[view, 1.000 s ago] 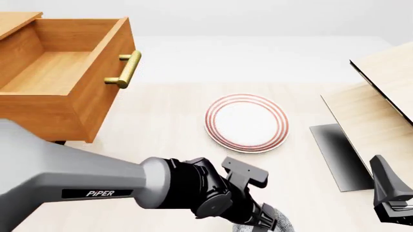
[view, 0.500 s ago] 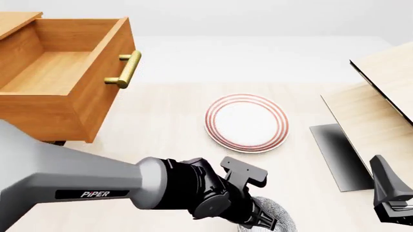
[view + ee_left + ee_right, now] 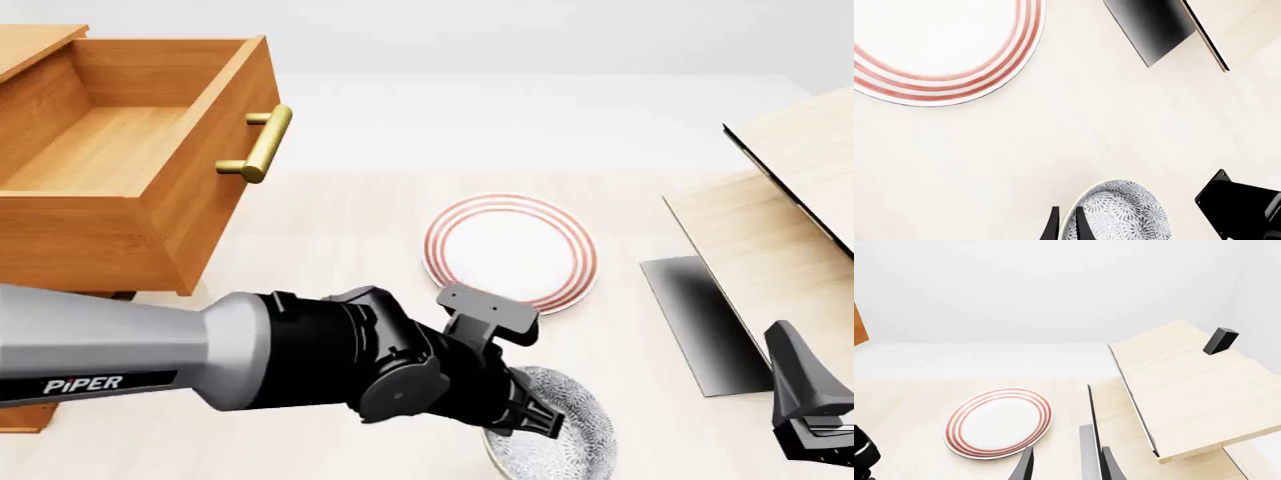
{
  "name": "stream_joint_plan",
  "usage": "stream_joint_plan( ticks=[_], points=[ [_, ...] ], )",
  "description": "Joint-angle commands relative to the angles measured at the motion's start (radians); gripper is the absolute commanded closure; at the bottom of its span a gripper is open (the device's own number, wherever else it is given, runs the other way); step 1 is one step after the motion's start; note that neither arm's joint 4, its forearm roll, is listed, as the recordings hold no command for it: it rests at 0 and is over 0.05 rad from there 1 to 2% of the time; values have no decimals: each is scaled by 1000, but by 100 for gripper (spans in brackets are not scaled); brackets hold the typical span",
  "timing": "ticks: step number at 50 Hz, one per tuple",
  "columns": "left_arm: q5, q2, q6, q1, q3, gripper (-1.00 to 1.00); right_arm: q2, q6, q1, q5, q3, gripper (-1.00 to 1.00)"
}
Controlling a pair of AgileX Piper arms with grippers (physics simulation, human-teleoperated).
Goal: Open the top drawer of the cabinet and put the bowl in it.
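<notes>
Over the last second the left gripper had lifted the small white bowl with dense blue-grey speckles, its fingers apparently pinching the rim. The orange-brown wooden top drawer stood open. The right gripper hung parted, idle.

Top drawer stands pulled out of the cabinet at far left; plate lies mid-table; bowl nearer than the plate, under the left gripper; pale wooden structure at right
</notes>
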Motion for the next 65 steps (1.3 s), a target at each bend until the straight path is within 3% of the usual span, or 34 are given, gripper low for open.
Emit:
stream_joint_plan(
  ticks=[1,12,14,21,35,54,65],
  points=[
    [23,-89,35,33,4,100,-2,0,0,1,1,-100],
    [81,-140,43,68,-28,100,-2,0,0,1,1,-100],
    [92,-181,62,105,-14,100,-2,0,0,1,1,-100],
    [176,-205,114,133,-88,100,-2,0,0,1,1,-100],
    [246,-294,118,215,-121,100,-3,0,0,1,1,-100],
    [345,-260,110,218,-289,100,-2,0,0,1,1,-100],
    [426,-210,138,250,-436,100,-2,-1,0,1,1,-100]
  ],
)
